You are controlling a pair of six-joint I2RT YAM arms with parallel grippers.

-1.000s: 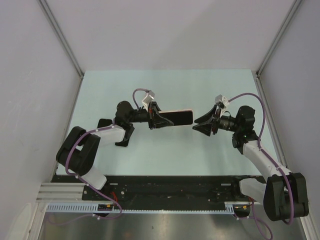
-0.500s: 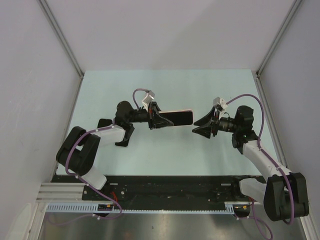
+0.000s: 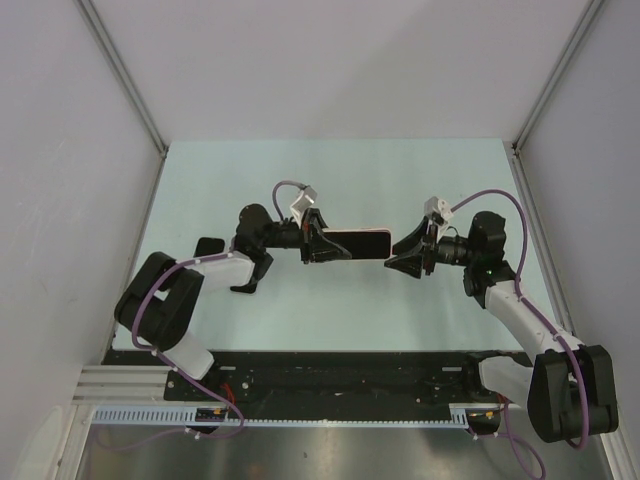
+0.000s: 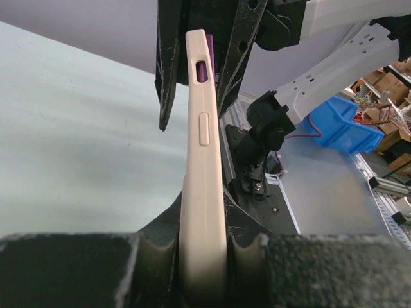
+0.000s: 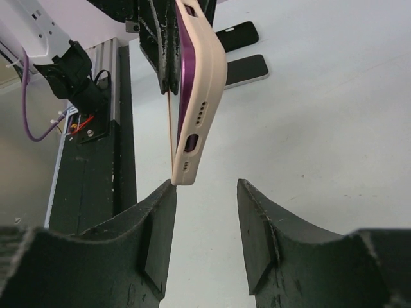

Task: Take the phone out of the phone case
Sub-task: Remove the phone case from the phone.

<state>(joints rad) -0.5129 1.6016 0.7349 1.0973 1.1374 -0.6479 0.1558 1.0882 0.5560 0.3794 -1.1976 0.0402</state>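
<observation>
My left gripper (image 3: 328,246) is shut on a cream phone case (image 3: 362,242) and holds it edge-up above the table, its free end pointing right. The case (image 4: 204,160) runs from my left gripper (image 4: 204,253) toward the other arm. The purple phone (image 5: 183,70) sits inside the case (image 5: 207,77) and shows through a side slot (image 4: 209,52). My right gripper (image 3: 394,257) is open, its fingers (image 4: 168,70) straddling the case's far end. In the right wrist view the case's bottom corner sits at the mouth of the right gripper (image 5: 205,192), close against one fingertip (image 5: 168,187).
Two dark flat phone-like slabs (image 5: 237,36) (image 5: 248,69) lie on the pale green table (image 3: 330,180), left of the left arm (image 3: 209,246) (image 3: 244,286). White walls enclose three sides. The black base rail (image 3: 330,370) runs along the near edge.
The left arm has carried the cased phone a little to the right, closing the gap to the right gripper. The right gripper stays open and has shifted slightly.
</observation>
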